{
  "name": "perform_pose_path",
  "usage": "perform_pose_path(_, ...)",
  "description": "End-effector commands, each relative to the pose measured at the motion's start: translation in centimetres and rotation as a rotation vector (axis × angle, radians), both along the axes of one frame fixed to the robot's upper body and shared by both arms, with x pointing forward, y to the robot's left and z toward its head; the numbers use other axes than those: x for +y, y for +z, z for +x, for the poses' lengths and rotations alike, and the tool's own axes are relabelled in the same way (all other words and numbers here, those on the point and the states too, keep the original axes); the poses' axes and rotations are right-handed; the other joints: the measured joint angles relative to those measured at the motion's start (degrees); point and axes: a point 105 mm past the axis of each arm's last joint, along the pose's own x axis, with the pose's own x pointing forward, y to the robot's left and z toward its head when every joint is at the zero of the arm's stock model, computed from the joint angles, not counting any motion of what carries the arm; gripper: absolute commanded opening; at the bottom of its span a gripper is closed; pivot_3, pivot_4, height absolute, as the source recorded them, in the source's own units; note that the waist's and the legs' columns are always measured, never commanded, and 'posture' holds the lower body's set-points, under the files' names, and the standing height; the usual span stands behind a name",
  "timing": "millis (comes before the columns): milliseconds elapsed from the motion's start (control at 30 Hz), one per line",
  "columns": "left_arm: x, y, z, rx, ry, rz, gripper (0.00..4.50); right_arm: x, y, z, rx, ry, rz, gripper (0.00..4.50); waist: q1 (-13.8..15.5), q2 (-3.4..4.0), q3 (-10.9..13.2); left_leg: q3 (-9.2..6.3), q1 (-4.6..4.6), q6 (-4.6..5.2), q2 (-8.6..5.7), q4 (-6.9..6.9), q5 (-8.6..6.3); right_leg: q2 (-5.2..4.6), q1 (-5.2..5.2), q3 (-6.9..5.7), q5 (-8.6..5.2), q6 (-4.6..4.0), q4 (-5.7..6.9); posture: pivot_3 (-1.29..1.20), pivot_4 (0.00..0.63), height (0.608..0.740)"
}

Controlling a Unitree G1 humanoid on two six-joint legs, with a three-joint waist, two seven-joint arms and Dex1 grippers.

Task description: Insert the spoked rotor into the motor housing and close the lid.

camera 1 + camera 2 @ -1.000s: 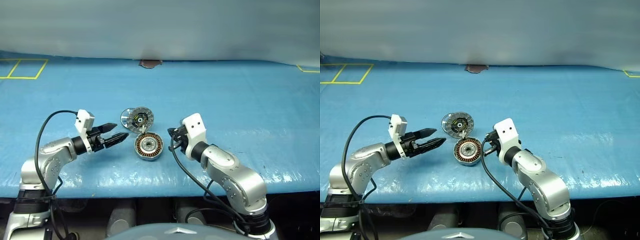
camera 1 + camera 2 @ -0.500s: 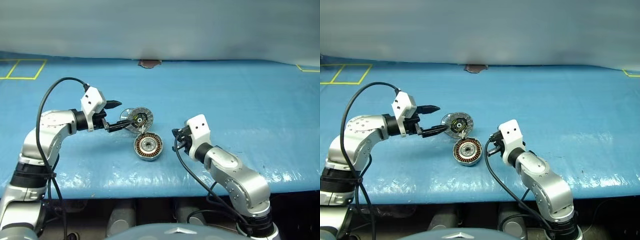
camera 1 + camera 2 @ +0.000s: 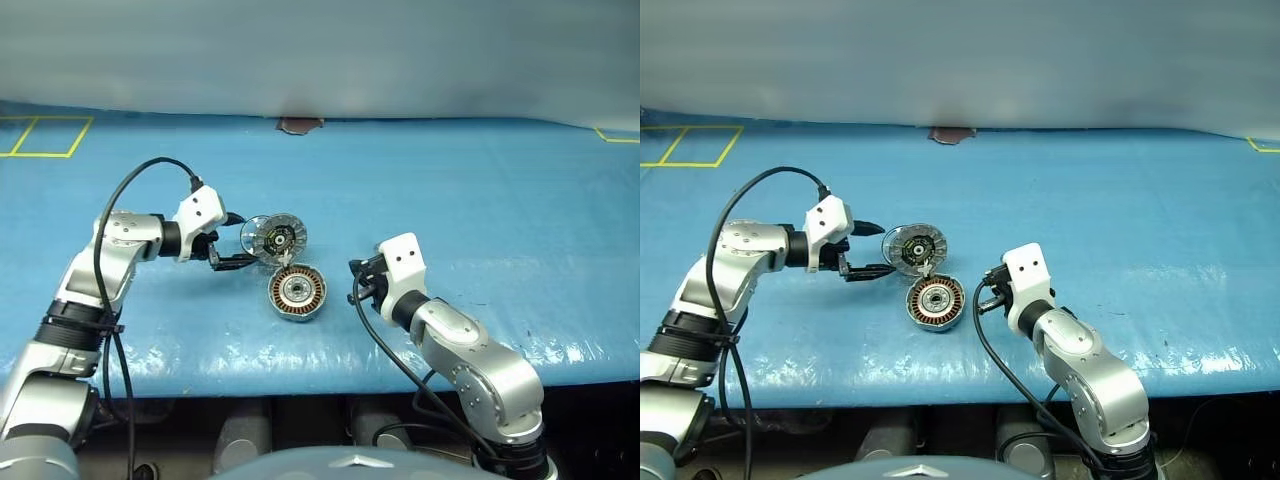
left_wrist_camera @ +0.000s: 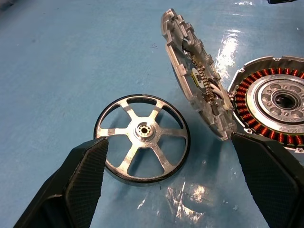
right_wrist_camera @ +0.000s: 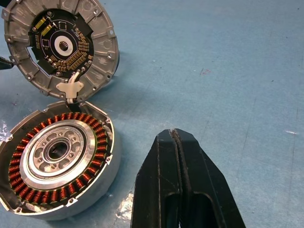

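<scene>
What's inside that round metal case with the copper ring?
Inside the motor housing sits a ring of copper windings around a silver hub with a dark centre hole. The spoked rotor isn't in it yet; it lies on the table. What's beneath the hub is covered.

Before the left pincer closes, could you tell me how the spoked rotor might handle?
The spoked rotor looks like rigid metal, so it probably won't flex. Its shiny rim may slip between the left pincer's fingers. Lying flat on the table, it should stay put, though it could roll if tipped on edge.
</scene>
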Motion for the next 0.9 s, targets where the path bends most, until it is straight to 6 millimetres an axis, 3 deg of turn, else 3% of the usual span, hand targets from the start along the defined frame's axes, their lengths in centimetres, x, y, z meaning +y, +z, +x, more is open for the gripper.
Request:
perform_pose_path(33,-0.2,0.3,-0.2,-0.011,-0.024,0.011,4.5,0.1,1.3,-0.2,-0.053,0.003,0.016,0.04,-0.09,0.0,0.0,0.0,0.0,0.0,0.0,0.01,0.0,0.01,-0.01,0.0,0.0,0.0,0.0,0.0,0.15,0.74)
perform_pose_path(233,0.4,-0.2,0.4,-0.002,0.042,0.033,4.5,0.2,1.3,-0.2,-0.053,0.003,0.02,0.04,-0.03,0.0,0.0,-0.02,0.0,0.0,0.01,0.02,0.0,0.02,-0.02,0.0,0.01,0.01,0.06,0.0,0.15,0.74)
perform_pose_path(533,-0.7,-0.5,0.4,0.013,0.046,0.024,4.5,0.2,1.2,-0.3,-0.05,-0.002,0.026,0.04,0.04,0.0,0.0,-0.03,-0.01,0.0,0.0,0.05,0.0,0.03,-0.01,0.0,0.03,0.04,0.09,0.0,0.15,0.74)
perform_pose_path(900,-0.7,0.1,1.7,-0.081,0.115,0.027,4.5,0.3,1.1,-0.5,-0.045,0.001,0.028,0.04,0.06,-0.01,0.0,-0.04,0.0,0.0,0.0,0.08,0.01,0.04,-0.01,0.01,0.04,0.05,0.14,0.0,0.15,0.74)
